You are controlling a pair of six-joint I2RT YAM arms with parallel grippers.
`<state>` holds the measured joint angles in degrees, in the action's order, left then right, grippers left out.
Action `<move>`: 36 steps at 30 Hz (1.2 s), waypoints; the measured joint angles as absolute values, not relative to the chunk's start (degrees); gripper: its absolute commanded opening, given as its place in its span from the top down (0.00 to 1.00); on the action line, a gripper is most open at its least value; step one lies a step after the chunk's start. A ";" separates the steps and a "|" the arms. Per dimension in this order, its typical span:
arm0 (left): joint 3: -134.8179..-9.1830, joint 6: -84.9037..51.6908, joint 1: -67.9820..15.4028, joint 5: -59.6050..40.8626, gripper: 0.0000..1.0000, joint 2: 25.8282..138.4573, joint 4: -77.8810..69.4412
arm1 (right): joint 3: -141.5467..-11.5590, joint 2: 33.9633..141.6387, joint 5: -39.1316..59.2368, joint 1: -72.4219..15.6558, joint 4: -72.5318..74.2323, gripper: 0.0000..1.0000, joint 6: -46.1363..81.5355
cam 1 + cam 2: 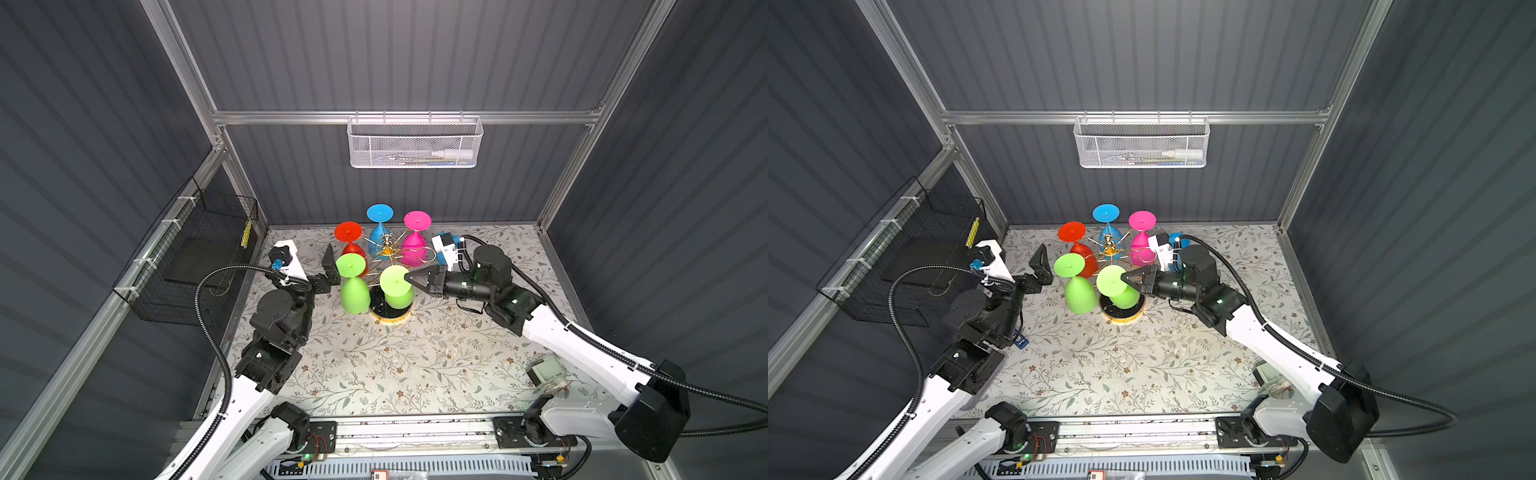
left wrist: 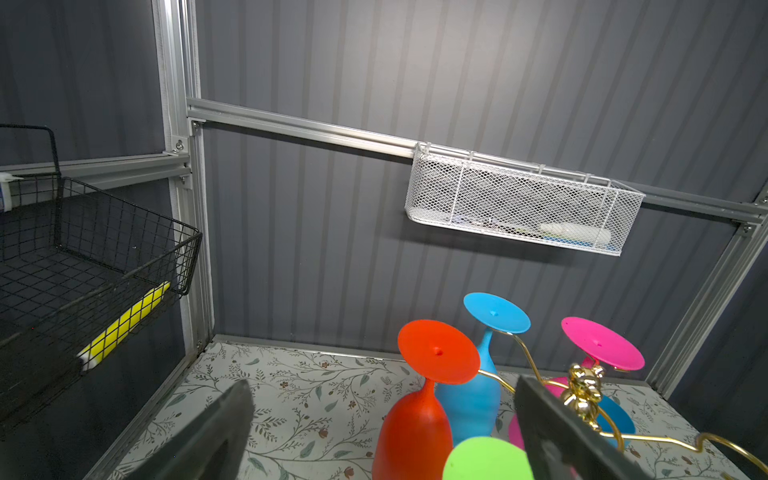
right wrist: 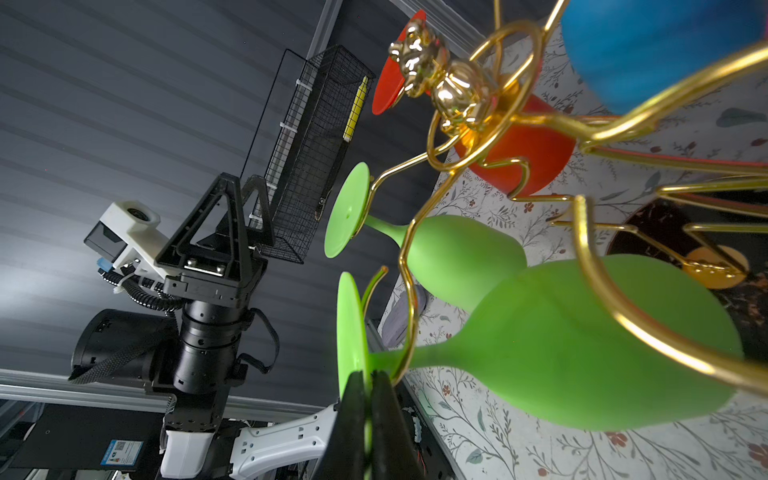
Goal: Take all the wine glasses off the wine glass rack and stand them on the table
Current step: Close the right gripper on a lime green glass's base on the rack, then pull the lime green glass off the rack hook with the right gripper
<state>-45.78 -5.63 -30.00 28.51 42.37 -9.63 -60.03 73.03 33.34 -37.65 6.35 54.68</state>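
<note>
Right wrist view: the right gripper [image 3: 368,384] is pinched tight on the foot disc of the green wine glass [image 3: 561,345]. That glass hangs bowl-down from a ring arm of the wine glass rack [image 3: 449,95], mid-table. In a top view the left gripper [image 1: 330,269] gapes wide just beside the other green glass [image 1: 354,291]. The red glass [image 1: 349,232], blue glass [image 1: 380,214] and pink glass [image 1: 417,220] hang on the far arms.

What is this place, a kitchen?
Probably a robot test booth: white-and-black left robot arm and right robot arm, grey ribbed wall panels on a silver aluminium frame, a gold wire wine glass rack on a flowery tabletop.
</note>
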 measured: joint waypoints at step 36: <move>-45.67 -5.61 -30.00 28.49 0.01 41.56 -9.39 | -68.27 77.54 34.30 -37.32 2.92 1.00 59.05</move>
<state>-45.67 -5.61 -30.00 28.49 41.56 -9.39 -68.27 77.54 34.30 -37.32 2.92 59.05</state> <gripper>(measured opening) 0.995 0.057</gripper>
